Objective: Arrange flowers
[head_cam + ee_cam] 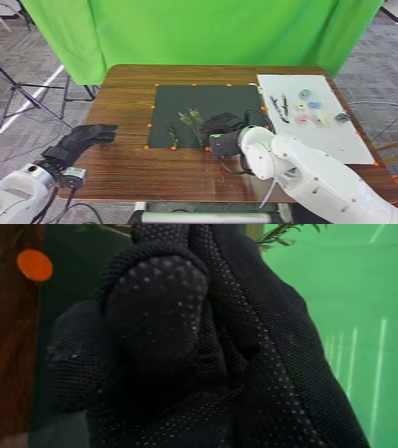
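Black-gloved and closed — the right hand pinches a leafy green sprig.

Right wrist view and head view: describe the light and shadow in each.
Right wrist view: pale streaks, perhaps glare, mark the green background; the black-gloved right hand has deep shadow in its hollows. Head view: the green cloth curtain is bright, with darker folds towards its sides.
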